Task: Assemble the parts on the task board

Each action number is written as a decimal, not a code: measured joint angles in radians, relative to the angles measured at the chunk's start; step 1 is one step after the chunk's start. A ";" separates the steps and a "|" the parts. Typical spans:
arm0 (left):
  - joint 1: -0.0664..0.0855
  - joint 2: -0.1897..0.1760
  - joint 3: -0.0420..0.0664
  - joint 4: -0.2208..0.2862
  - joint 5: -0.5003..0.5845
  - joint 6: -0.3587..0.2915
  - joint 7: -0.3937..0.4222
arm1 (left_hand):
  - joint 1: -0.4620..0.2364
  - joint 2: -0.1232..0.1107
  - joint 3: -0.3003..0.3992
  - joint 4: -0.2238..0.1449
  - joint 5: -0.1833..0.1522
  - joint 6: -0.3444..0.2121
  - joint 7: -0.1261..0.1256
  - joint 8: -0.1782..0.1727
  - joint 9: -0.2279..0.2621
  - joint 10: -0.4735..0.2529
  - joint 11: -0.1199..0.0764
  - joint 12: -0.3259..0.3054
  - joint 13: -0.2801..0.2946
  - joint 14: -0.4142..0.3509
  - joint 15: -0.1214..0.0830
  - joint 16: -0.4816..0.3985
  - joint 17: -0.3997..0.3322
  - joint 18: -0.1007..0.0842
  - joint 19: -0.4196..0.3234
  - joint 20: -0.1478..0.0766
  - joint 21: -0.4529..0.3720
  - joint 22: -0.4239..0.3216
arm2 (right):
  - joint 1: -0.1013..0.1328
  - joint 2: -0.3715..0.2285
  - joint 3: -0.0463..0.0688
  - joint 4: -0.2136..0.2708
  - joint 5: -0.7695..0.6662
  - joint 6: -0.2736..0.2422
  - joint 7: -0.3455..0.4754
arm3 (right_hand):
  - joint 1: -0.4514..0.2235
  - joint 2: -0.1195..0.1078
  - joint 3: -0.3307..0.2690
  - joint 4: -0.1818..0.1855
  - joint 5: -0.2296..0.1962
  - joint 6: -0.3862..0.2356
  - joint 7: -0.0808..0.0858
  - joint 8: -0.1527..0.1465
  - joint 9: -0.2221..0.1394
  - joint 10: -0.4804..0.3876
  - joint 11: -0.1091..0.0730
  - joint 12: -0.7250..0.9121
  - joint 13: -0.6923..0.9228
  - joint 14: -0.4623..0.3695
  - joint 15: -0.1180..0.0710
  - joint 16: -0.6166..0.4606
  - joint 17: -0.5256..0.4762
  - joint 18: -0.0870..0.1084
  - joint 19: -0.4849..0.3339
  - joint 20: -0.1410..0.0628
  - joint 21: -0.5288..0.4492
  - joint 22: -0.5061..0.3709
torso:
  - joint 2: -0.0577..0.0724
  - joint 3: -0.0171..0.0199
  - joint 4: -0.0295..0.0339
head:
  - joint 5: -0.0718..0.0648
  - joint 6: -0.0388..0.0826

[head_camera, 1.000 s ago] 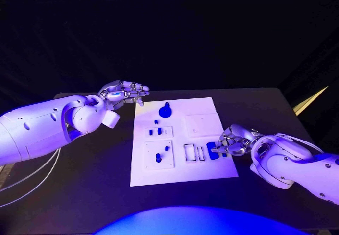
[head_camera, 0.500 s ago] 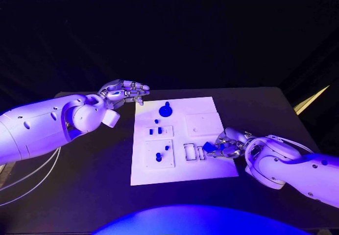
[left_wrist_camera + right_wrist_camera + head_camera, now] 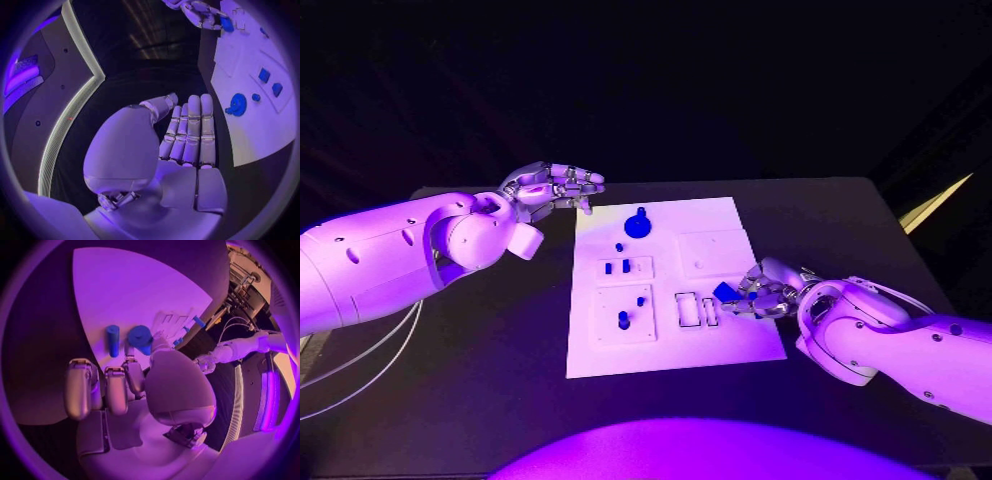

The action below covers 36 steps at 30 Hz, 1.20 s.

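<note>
The white task board (image 3: 733,345) lies mid-table. My right hand (image 3: 769,290) hovers over its right edge and pinches a small blue part (image 3: 728,291) at its fingertips; the right wrist view shows that part (image 3: 141,335) between thumb and finger, with a blue cylinder (image 3: 112,340) lying on the board beside it. A round blue part (image 3: 638,225) sits at the board's far end, and several small blue parts (image 3: 623,320) stand in the left blocks. My left hand (image 3: 557,187) hangs off the board's far left corner, holding nothing, fingers (image 3: 190,130) extended side by side.
Two white-framed slots (image 3: 697,311) lie just left of my right hand. A raised square block (image 3: 710,250) sits on the board's right half. In the left wrist view the board (image 3: 250,130) and the right hand (image 3: 200,12) show beyond my fingers. Black table (image 3: 488,350) surrounds the board.
My right hand has kept hold of a blue part at the board's right edge and moved only slightly. The left hand has stayed put.
</note>
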 measured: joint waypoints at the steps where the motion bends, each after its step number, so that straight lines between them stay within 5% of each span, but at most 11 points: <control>1: 0.000 0.000 0.000 0.000 0.000 0.000 0.000 | 0.000 0.000 0.000 0.000 0.000 0.000 0.000 0.000 0.000 0.000 0.000 0.000 0.000 0.000 0.000 0.000 0.000 0.000 0.000 0.000 0.000 0.000 | 0.000 -0.004 0.000 0.005 0.011 -0.018 0.004 | 0.003 0.003 0.000 0.000 0.000 0.000 0.000 -0.001 -0.002 0.003 -0.004 0.007 0.000 0.005 -0.005 0.000 0.000 0.000 0.000 0.000 0.007 0.000 | 0.000 0.0000 0.0000 | 0.000 0.000; 11: 0.000 -0.001 0.000 0.000 0.000 0.000 -0.001 | 0.000 0.000 0.000 0.000 0.000 0.000 0.000 0.000 0.000 0.000 0.000 0.000 0.000 0.000 0.000 0.000 0.000 0.000 0.000 0.000 0.000 0.000 | 0.022 -0.028 0.001 0.074 0.119 -0.087 0.041 | 0.003 0.003 0.000 0.000 0.000 0.000 0.000 -0.001 -0.002 0.011 -0.011 0.007 0.000 0.005 -0.005 0.008 0.000 -0.001 0.000 0.000 0.019 0.000 | -0.001 0.0001 -0.0002 | -0.001 0.003; 17: 0.000 0.000 0.000 0.000 0.000 0.000 -0.002 | 0.000 0.000 0.000 0.000 0.000 0.000 0.000 0.000 0.000 0.000 0.000 0.000 0.000 0.000 0.000 0.000 0.000 0.000 0.000 0.000 0.000 0.000 | 0.030 -0.016 0.001 0.095 0.163 -0.043 0.043 | 0.003 0.003 0.000 0.000 0.000 0.001 -0.001 -0.001 -0.002 0.018 -0.011 0.007 0.000 0.010 -0.010 0.008 0.000 -0.001 0.000 0.000 0.019 0.000 | -0.001 0.0001 -0.0001 | 0.000 0.002; 20: 0.000 0.000 0.000 0.000 0.000 0.001 -0.002 | 0.000 0.000 0.000 0.000 0.000 0.000 0.000 0.000 0.000 0.000 0.000 0.000 0.000 0.000 0.000 0.000 0.000 0.000 0.000 0.000 0.000 0.000 | 0.031 0.003 0.001 0.091 0.179 0.001 0.034 | -0.022 0.028 -0.011 0.011 0.000 0.001 -0.001 -0.001 -0.002 0.018 -0.011 0.007 0.000 0.010 -0.010 0.008 0.000 -0.001 0.000 -0.001 0.019 0.000 | -0.001 0.0000 -0.0001 | 0.002 0.000; 23: 0.000 0.001 0.000 0.000 0.000 0.001 -0.002 | 0.000 0.000 0.000 0.000 0.000 0.000 0.000 0.000 0.000 0.000 0.000 0.000 0.000 0.000 0.000 0.000 0.000 0.000 0.000 0.000 0.000 -0.001 | 0.031 0.022 0.000 0.084 0.186 0.034 0.021 | -0.022 0.029 -0.011 0.011 0.000 0.001 -0.001 -0.001 -0.002 0.018 -0.011 0.007 0.000 0.010 -0.010 0.008 0.000 -0.001 0.000 -0.001 0.019 0.000 | 0.000 -0.0003 -0.0001 | 0.002 -0.001; 25: 0.000 0.002 0.000 0.000 0.000 0.001 -0.002 | 0.000 0.000 0.000 0.000 0.000 0.000 0.000 0.000 0.000 0.000 0.000 0.000 0.000 0.000 0.000 0.000 0.000 0.000 0.000 0.000 0.000 -0.001 | 0.031 0.033 0.000 0.077 0.185 0.046 0.008 | -0.051 0.057 -0.015 0.007 0.000 0.001 -0.001 -0.001 -0.002 0.018 -0.011 0.007 0.000 0.010 -0.010 0.008 0.000 -0.001 0.005 -0.006 0.019 0.000 | 0.000 -0.0002 0.0000 | 0.003 -0.002; 36: 0.000 0.001 0.000 0.002 0.000 0.000 0.000 | 0.000 0.000 0.000 0.000 0.000 0.000 0.000 0.000 0.000 0.000 0.000 0.000 0.000 0.000 0.000 0.000 0.000 0.000 0.000 0.000 0.000 -0.001 | 0.027 0.074 0.000 0.049 0.147 0.022 -0.041 | -0.058 0.063 -0.030 0.009 0.000 0.004 -0.005 0.000 -0.002 0.025 -0.018 0.007 0.011 0.010 -0.011 0.008 0.000 -0.001 0.005 -0.006 0.019 0.000 | 0.000 0.0000 0.0002 | 0.006 -0.003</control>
